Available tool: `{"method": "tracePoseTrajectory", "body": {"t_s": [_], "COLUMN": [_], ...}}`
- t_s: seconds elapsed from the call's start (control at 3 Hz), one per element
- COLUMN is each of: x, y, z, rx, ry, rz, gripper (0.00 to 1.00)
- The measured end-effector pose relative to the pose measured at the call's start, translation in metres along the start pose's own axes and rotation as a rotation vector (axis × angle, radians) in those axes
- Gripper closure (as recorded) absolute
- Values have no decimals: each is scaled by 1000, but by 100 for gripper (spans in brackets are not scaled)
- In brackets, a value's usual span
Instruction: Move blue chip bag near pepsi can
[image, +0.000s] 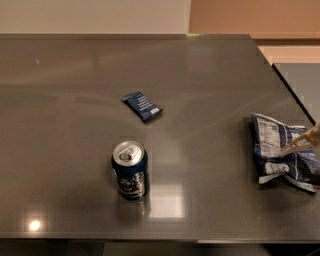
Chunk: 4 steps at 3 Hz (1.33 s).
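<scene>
Right now my gripper (300, 144) sits at the right edge, apparently resting on the blue chip bag (272, 150) beneath it, whether clasping I cannot tell, the pepsi can (129, 170) well off to its left.

Pepsi can (130, 170) stands upright near the front edge of the grey table (210, 75). To its right, an open stretch of tabletop runs to the blue chip bag (277, 155), well apart. One obstacle: a small flat dark packet (142, 106) behind the can, slightly right, not touching. Left of the can, open surface. The gripper (301, 142) sits over the bag, far right of the can.
</scene>
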<state>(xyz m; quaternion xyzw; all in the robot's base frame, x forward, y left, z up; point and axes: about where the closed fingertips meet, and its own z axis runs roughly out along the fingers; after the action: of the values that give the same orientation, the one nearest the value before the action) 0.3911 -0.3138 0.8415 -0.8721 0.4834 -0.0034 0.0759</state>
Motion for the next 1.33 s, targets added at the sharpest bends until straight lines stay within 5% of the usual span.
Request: {"method": "tracePoseTrajectory", "body": {"t_s": [0.67,1.0,1.33], "x": [-34,-65,-98], "y": [-27,-50,-69], "z": [-17,-23,-24], "rx": [6,26,44], "ry": [2,-28,-66], "rz": [-34,-82,-145], "gripper": [86,100,100]}}
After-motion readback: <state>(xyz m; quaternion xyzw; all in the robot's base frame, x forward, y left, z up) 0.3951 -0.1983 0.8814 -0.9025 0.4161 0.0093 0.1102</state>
